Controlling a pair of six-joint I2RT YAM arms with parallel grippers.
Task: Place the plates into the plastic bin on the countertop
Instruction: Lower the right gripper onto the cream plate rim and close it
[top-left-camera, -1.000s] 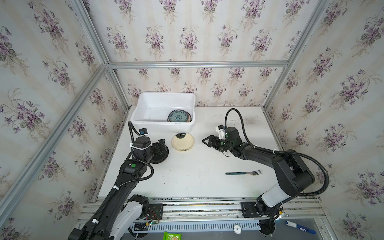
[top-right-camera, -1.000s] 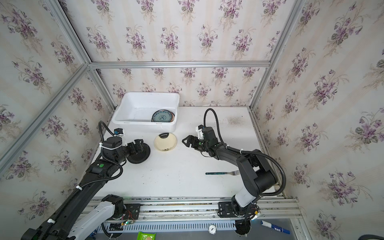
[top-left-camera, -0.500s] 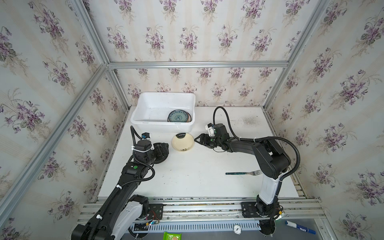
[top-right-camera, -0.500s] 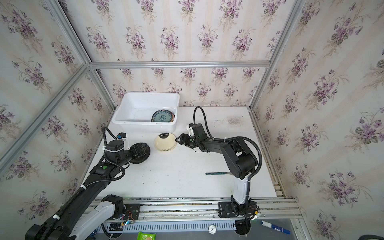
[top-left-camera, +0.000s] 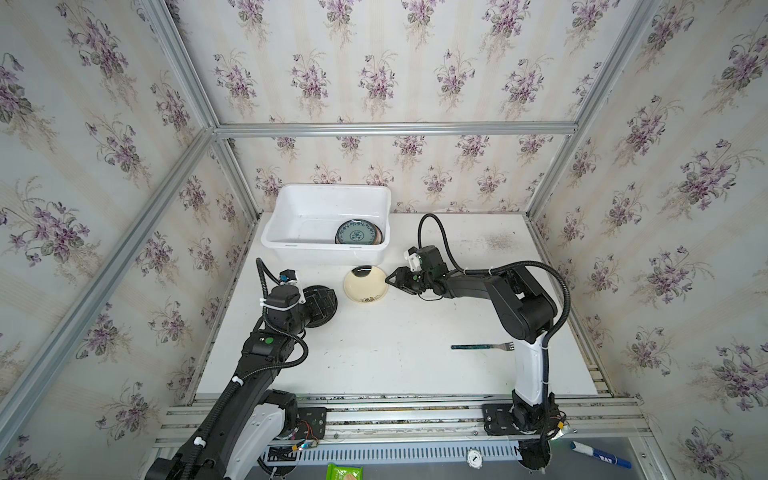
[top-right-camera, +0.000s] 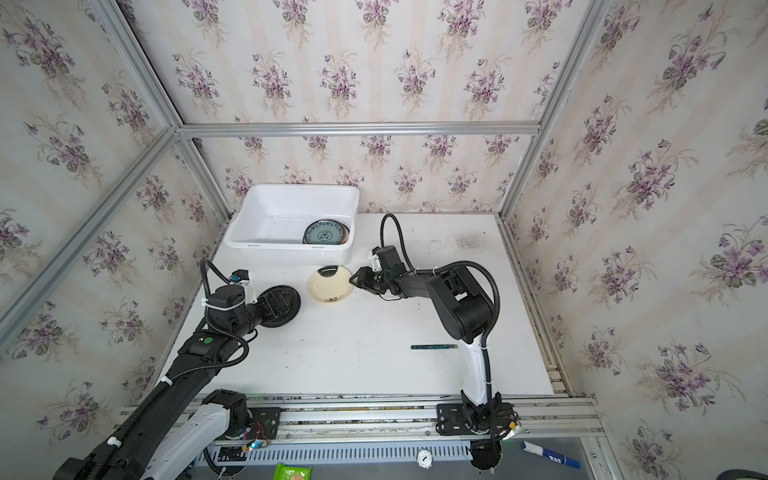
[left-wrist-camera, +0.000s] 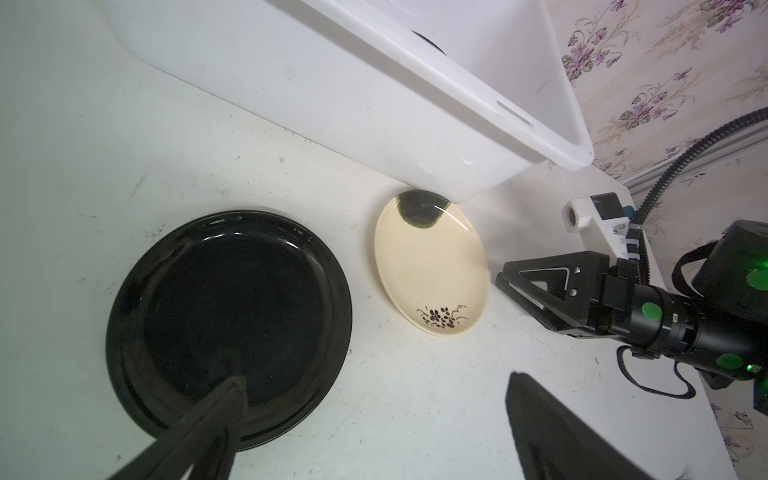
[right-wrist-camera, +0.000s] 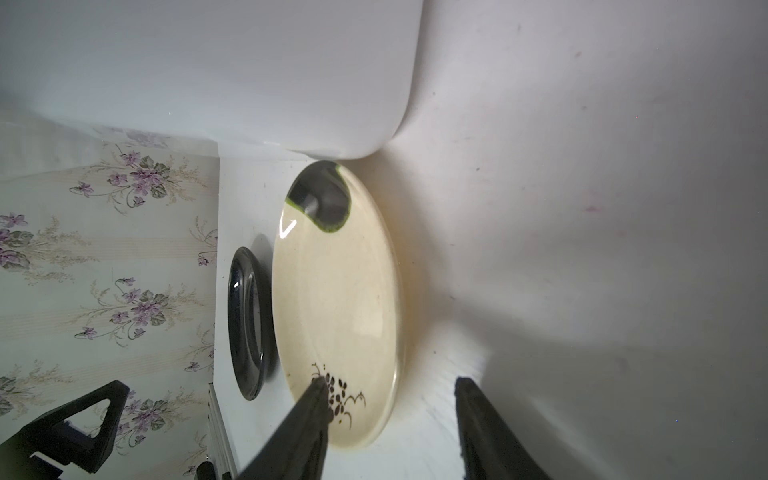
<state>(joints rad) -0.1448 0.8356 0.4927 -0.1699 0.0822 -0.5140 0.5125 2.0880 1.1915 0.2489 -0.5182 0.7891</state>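
Soft daylight — wide-angle edge distortion

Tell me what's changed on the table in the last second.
The right gripper reached left to the cream plate, and its jaws narrowed to straddle the rim, not yet clamped. The cream plate, the left gripper open over the black plate, the plastic bin and the fork stayed put.

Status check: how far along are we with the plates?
Done: a stack topped by the teal plate lies in the plastic bin. In hand: the right tool straddles the rim of the cream plate, jaws apart. Left: the black plate on the countertop, under the open left tool.
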